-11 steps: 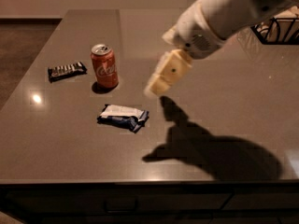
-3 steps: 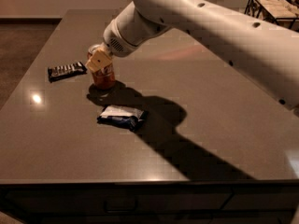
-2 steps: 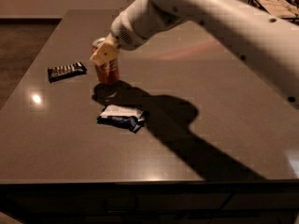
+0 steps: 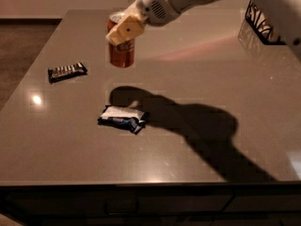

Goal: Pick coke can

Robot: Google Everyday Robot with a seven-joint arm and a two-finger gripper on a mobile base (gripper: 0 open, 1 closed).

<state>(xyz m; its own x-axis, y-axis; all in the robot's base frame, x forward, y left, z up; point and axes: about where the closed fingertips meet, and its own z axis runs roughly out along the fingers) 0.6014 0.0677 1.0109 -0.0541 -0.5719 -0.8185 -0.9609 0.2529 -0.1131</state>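
At the far left part of the table (image 4: pixel 254 93), the gripper (image 4: pixel 123 32) is closed around the upper half of the coke can (image 4: pixel 121 56). One cream-coloured finger (image 4: pixel 127 28) lies across the front of the can; the other finger is hidden behind it. The can is upright and held clear of the tabletop, with its shadow falling separately on the surface below and nearer the camera. Its silver top shows just above the finger, but whether it is opened or sealed cannot be told.

On the can's orange-red side, a fragment of white script shows below the finger, too little to read. At the right edge stands a dark wire basket (image 4: pixel 261 26), cut off by the frame, contents not determinable.

A dark snack bar (image 4: pixel 67 71) lies flat to the left of the can, with pale lettering that is not legible. A white and blue wrapper (image 4: pixel 123 117) lies nearer the camera, beside the arm's shadow, and its print is unreadable.
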